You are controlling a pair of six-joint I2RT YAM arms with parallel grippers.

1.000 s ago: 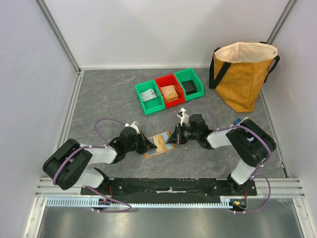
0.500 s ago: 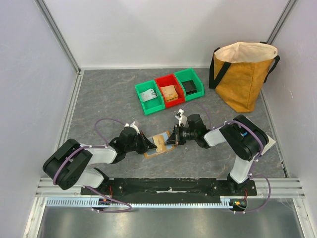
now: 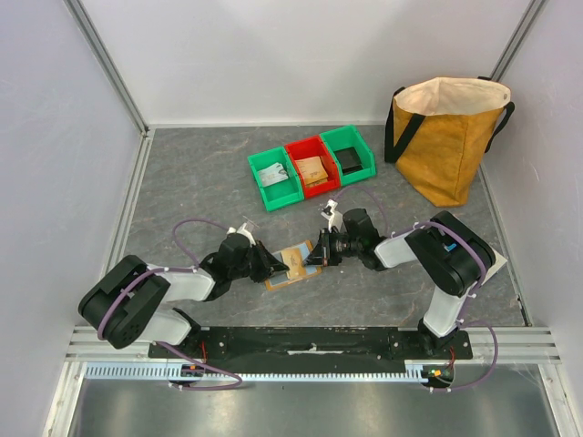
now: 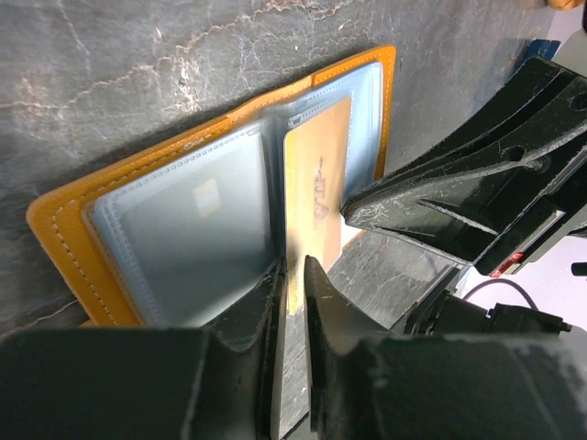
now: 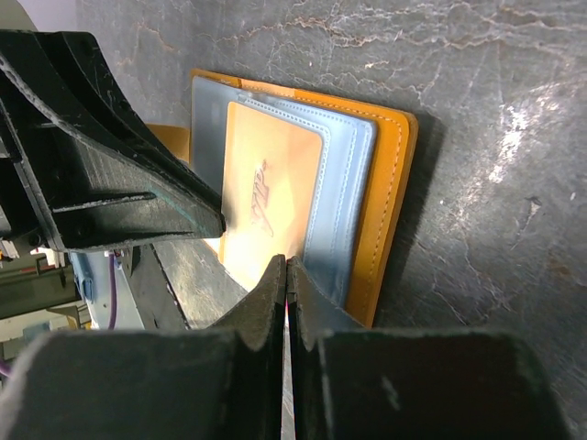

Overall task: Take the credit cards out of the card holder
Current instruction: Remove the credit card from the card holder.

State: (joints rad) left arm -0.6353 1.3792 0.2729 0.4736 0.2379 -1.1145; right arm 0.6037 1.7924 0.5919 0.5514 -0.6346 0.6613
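Note:
The card holder lies open on the grey table between my two grippers, tan-orange leather outside, pale blue clear sleeves inside. A tan credit card sits in the middle sleeve and also shows in the right wrist view. A greyish card with a gold chip lies under the left sleeve. My left gripper is closing on the near edge of the tan card. My right gripper is shut on the thin edge of the tan card, where it meets the blue sleeve.
Three small bins stand behind the holder: green, red, green, each with items inside. A big mustard bag stands at the back right. The right gripper's fingers sit close beside the left's.
My right gripper has moved slightly left, closer onto the holder. The left arm and the holder have barely moved.

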